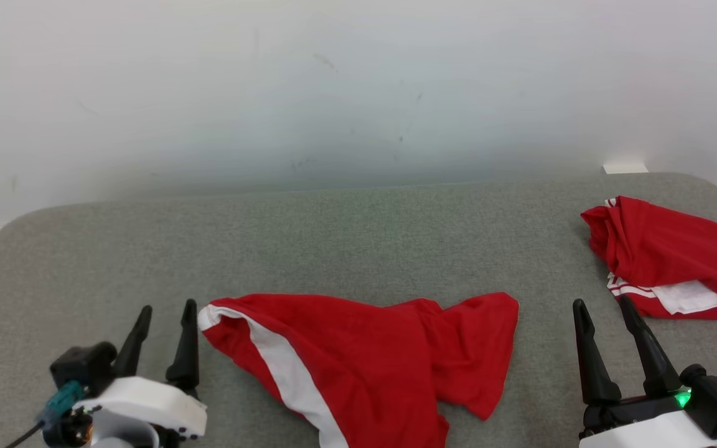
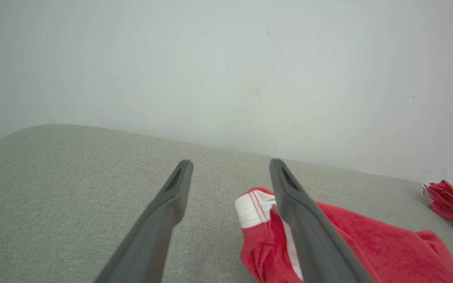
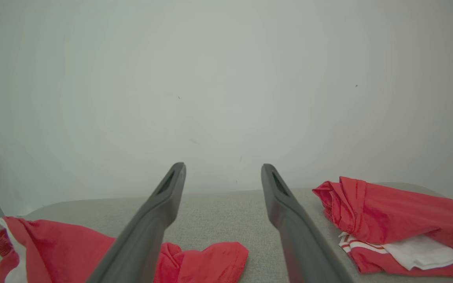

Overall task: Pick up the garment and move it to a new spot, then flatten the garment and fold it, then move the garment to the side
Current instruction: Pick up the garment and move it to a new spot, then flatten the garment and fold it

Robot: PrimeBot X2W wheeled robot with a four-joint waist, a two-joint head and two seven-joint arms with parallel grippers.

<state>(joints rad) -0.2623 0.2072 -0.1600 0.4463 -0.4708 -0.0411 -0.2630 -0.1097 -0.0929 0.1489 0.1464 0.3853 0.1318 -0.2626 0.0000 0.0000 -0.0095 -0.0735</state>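
My left end effector (image 1: 168, 306) hangs open, the rumpled garment (image 1: 358, 354) just right of it, my right end effector (image 1: 602, 302) open too; flattening and folding, I judge, remain.

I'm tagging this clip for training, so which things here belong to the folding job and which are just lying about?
In the job: red garment, left gripper, right gripper, both open.
Lying about: red-and-white clothes pile at the right end of the grey table, white wall.

Grey fabric table (image 1: 358, 236) against scuffed white wall (image 1: 358, 93).
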